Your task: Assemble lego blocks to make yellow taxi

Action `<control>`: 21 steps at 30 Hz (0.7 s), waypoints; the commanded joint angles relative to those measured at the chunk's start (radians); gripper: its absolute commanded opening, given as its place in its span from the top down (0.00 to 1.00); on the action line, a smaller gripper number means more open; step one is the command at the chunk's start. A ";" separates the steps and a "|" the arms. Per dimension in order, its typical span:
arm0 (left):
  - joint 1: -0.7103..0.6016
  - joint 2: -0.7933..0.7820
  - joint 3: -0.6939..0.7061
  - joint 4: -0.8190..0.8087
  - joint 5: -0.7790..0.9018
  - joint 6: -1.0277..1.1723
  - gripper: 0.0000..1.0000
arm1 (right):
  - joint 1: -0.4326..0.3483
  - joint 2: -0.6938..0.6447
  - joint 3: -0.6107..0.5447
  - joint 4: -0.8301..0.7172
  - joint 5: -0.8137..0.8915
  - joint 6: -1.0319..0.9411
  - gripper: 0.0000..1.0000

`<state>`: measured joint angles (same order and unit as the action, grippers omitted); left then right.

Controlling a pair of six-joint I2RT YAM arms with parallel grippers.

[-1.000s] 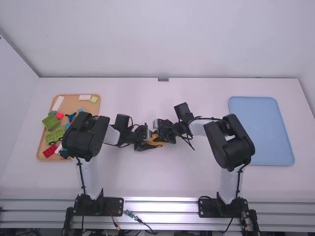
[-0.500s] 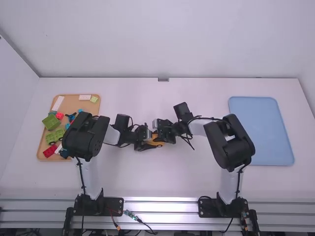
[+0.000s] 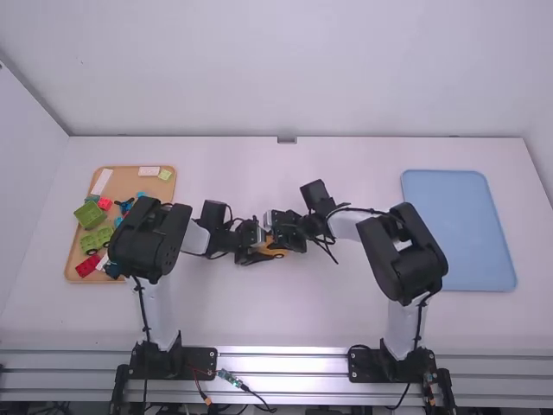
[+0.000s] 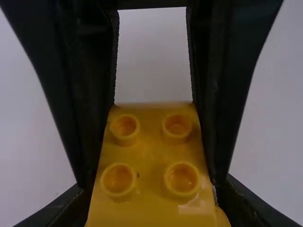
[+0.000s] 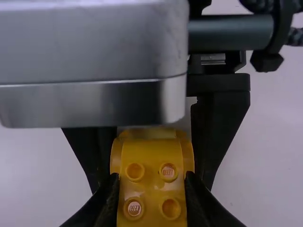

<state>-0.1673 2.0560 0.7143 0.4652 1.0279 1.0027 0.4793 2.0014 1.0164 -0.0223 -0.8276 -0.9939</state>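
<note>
I see my right gripper (image 3: 276,235) pinching a yellow studded block (image 5: 152,189). Beyond, my left gripper's (image 3: 262,249) fingers flank the yellow build, below a silver housing (image 5: 90,66).

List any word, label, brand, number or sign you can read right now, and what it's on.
None: no text can be read.
Yellow block: faint specks inside some studs, too small to read.
Brown tray and its loose blocks: no readable print.
Blue tray: no readable print.
Arms: no readable print.
</note>
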 commanded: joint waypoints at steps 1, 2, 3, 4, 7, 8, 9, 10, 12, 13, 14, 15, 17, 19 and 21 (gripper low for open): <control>-0.022 0.012 0.005 -0.009 0.029 -0.008 0.51 | 0.030 0.050 -0.013 -0.011 0.118 0.015 1.00; -0.022 0.012 0.005 -0.010 0.029 -0.008 0.50 | 0.030 0.050 -0.013 -0.007 0.119 0.029 1.00; -0.022 0.012 0.005 -0.010 0.029 -0.008 0.50 | 0.030 0.050 -0.013 -0.004 0.119 0.035 0.97; -0.022 0.012 0.006 -0.014 0.029 -0.008 0.50 | 0.030 0.050 -0.013 -0.001 0.118 0.037 0.95; -0.022 0.012 0.005 -0.014 0.028 -0.008 0.53 | 0.030 0.050 -0.013 -0.001 0.118 0.035 0.93; -0.022 0.012 0.005 -0.014 0.027 -0.008 0.55 | 0.030 0.050 -0.013 -0.001 0.119 0.037 0.90; -0.022 0.012 0.005 -0.014 0.027 -0.008 0.55 | 0.030 0.050 -0.013 -0.001 0.118 0.036 0.89; -0.022 0.012 0.005 -0.014 0.027 -0.008 0.55 | 0.030 0.050 -0.013 -0.001 0.118 0.036 0.88; -0.022 0.012 0.005 -0.014 0.027 -0.008 0.55 | 0.030 0.050 -0.009 -0.005 0.118 0.036 0.85; -0.022 0.012 0.005 -0.014 0.026 -0.008 0.55 | 0.030 0.050 -0.002 -0.015 0.118 0.037 0.85; -0.022 0.012 0.005 -0.014 0.026 -0.008 0.56 | 0.030 0.050 0.000 -0.017 0.118 0.037 0.85; -0.022 0.012 0.005 -0.014 0.027 -0.008 0.56 | 0.031 0.050 0.000 -0.016 0.118 0.037 0.85; -0.022 0.012 0.005 -0.015 0.026 -0.008 0.56 | 0.032 0.050 0.000 -0.016 0.118 0.037 0.84; -0.022 0.012 0.005 -0.014 0.027 -0.008 0.56 | 0.030 0.050 0.000 -0.017 0.118 0.037 0.79; -0.022 0.012 0.005 -0.014 0.026 -0.007 0.56 | 0.030 0.050 0.000 -0.016 0.118 0.037 0.76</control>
<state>-0.1673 2.0560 0.7155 0.4641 1.0260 1.0027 0.4805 2.0014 1.0218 -0.0288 -0.8215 -0.9745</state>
